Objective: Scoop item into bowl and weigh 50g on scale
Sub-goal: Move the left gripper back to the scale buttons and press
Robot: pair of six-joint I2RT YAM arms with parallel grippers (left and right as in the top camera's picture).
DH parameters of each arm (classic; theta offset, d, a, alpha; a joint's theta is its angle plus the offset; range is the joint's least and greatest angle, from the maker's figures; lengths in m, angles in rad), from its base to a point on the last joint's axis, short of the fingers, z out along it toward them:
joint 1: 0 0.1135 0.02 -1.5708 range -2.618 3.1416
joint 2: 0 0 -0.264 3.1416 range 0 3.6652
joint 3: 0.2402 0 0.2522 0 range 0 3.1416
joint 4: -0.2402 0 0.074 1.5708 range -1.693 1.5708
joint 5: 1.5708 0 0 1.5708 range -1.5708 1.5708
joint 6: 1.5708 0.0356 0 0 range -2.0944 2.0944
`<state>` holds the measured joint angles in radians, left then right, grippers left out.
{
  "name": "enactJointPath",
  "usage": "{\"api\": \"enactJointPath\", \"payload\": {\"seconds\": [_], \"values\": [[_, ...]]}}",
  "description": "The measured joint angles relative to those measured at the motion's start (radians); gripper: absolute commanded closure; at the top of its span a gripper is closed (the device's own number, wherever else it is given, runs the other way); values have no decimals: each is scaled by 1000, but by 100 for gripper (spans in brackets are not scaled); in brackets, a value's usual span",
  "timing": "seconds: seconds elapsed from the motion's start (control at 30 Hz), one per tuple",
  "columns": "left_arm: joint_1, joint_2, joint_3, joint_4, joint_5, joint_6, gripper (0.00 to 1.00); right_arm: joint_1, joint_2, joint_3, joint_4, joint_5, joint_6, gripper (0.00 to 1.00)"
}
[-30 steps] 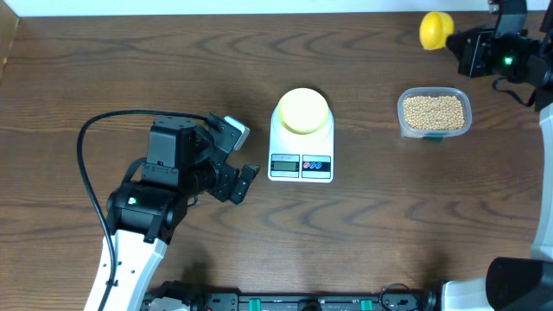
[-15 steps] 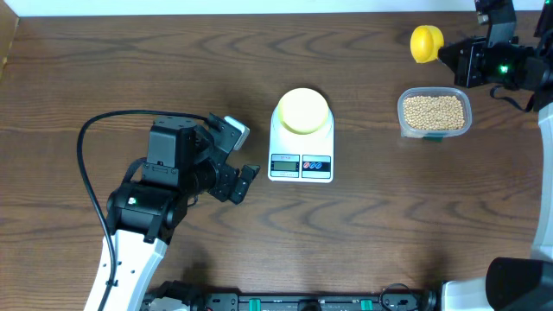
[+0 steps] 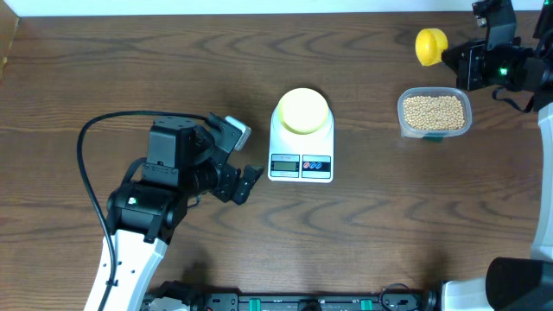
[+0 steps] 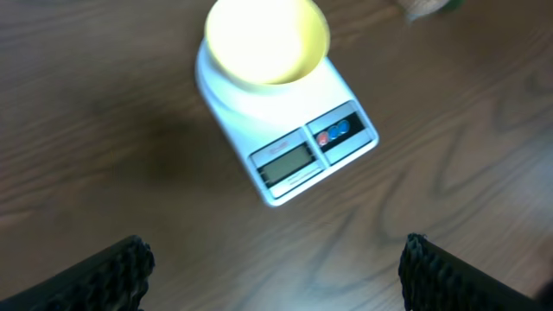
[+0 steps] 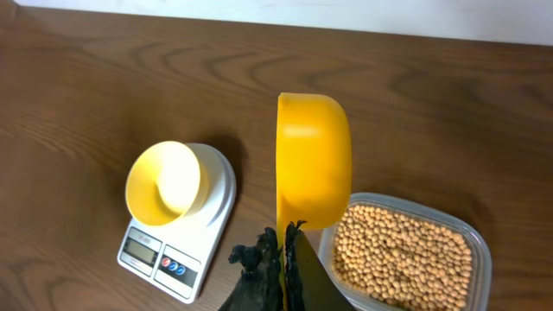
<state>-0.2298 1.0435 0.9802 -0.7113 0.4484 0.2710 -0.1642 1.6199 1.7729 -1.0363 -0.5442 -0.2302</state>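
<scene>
At the middle of the brown wooden table [image 3: 86, 69] sits the white flat kitchen scale [image 3: 301, 154], its grey display and three round buttons on the edge facing my base. The small round pale-yellow bowl [image 3: 302, 111] stands on its platform, and both wrist views show nothing inside it. What the display reads is too small to make out.

To the right of the scale, set apart from it, is the clear rounded-rectangular plastic tub [image 3: 400, 111], filled with small round tan-beige beans [image 3: 434, 111].

My right gripper [image 3: 451, 56] is clenched on the handle of the bright yellow plastic scoop [image 3: 431, 46], holding it above the table just beyond the tub's far left corner. From my right wrist camera the scoop [image 5: 313, 160] is tipped on its side, the cup pointing away from my fingers [image 5: 259, 259], with the tub's rim [image 5: 479, 238] and beans [image 5: 402, 255] below and to the right and the bowl [image 5: 164, 181] on the scale [image 5: 186, 250] off to the left. I cannot tell whether the scoop carries any beans.

My left gripper [image 3: 240, 157] rests near the scale's left side, released and grasping nothing. Its two black fingers [image 4: 121, 272] stand wide apart at the bottom corners of the left wrist view, with the scale [image 4: 298, 160] and bowl [image 4: 266, 39] ahead of them.
</scene>
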Motion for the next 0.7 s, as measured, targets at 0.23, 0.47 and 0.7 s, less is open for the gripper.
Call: {"api": "enactJointPath", "payload": {"seconds": [0.23, 0.47, 0.7], "values": [[-1, 28, 0, 70, 74, -146, 7, 0, 0, 0, -1, 19, -5, 99], [-80, 203, 0, 73, 20, -274, 61, 0, 0, 0, -1, 22, -6, 99], [-243, 344, 0, 98, -84, -322, 88, 0, 0, 0, -2, 23, -6, 99]]}}
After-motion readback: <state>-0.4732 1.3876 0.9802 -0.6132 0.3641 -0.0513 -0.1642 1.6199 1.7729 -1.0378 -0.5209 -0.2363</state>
